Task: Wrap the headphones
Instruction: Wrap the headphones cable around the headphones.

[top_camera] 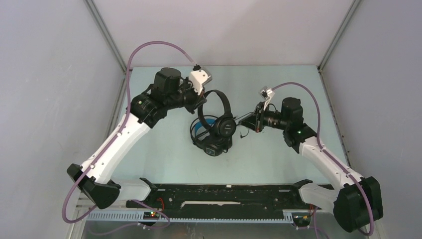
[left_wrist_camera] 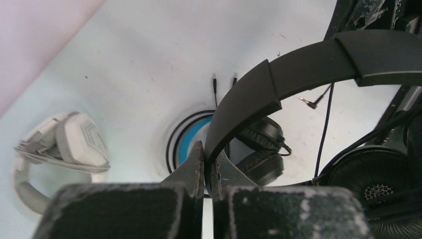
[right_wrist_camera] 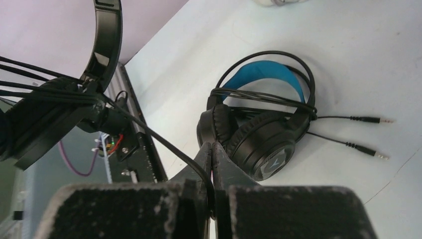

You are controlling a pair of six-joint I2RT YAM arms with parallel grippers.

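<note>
My left gripper (top_camera: 201, 98) is shut on the headband (left_wrist_camera: 308, 64) of the slim all-black headphones (top_camera: 219, 110), which hang lifted above the table. One of their ear cups (left_wrist_camera: 378, 181) shows at the lower right of the left wrist view. My right gripper (right_wrist_camera: 213, 149) is shut on their thin black cable (right_wrist_camera: 149, 130), which runs taut up and left to the ear cup. The black headphones with blue lining (right_wrist_camera: 263, 124) lie on the table beneath, cable coiled round them and two plugs (right_wrist_camera: 373, 119) lying loose. The white-grey headphones (left_wrist_camera: 59, 149) lie apart, hidden under the left arm in the top view.
A black rail (top_camera: 224, 194) runs along the near table edge between the arm bases. Grey walls and metal frame posts (top_camera: 107, 35) close in the table on the left, back and right. A loose angled plug (left_wrist_camera: 311, 103) dangles over the table.
</note>
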